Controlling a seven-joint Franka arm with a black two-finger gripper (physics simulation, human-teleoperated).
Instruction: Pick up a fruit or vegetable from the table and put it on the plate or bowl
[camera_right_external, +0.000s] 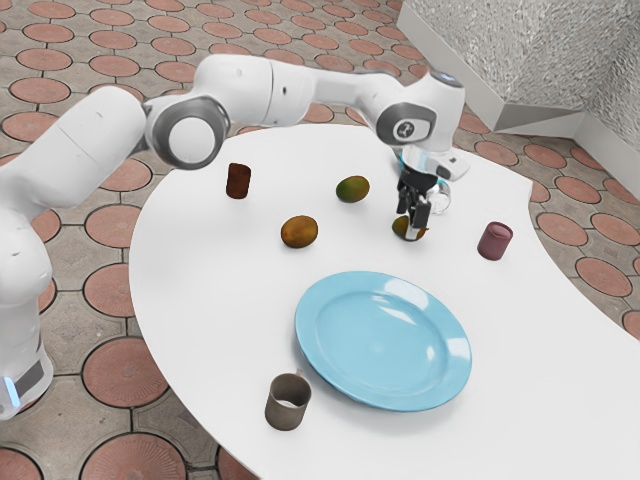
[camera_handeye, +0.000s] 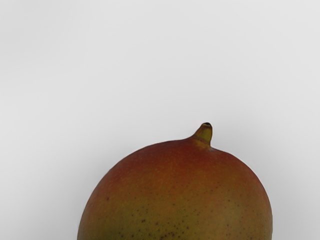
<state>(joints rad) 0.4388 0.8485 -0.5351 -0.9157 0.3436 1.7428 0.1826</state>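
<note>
Gripping this mango (camera_right_external: 399, 228) well is, in my judgement, a matter of closing across its broad middle rather than near the stalk end. The skin looks smooth and the body rounded, so an off-centre pinch could squirt it sideways over the table (camera_right_external: 200, 270). The fruit sits on the white tabletop at the far side, beyond the plate (camera_right_external: 383, 340). In the wrist view the mango (camera_handeye: 175, 195) lies close beneath the hand, red-orange shading to speckled green, with its short stem (camera_handeye: 205, 131) pointing toward the top of the frame.

The gripper (camera_right_external: 412, 224) is down at the fruit, black and upright, and partly covers it in the exterior view. Whether it has closed on the mango or merely straddles it, I cannot tell: no contact on both flanks is visible. A firm squeeze ought to come before any lift, and the lift ought to be straight up, to keep the fruit from rolling.

Two more mangoes rest on the table: one (camera_right_external: 352, 188) toward the exterior view's left of the gripper and a little farther back, another (camera_right_external: 299, 231) farther left still. Both are well apart from the hand.

The blue plate lies nearer the camera, with a bare strip of table between it and the fruit. A dark red cup (camera_right_external: 494, 240) stands toward the exterior view's right, near but not touching. A brown cup (camera_right_external: 238, 180) stands far to the left, and a grey-brown mug (camera_right_external: 288, 400) sits just beside the plate's near rim. The carry to the plate looks unobstructed.
</note>
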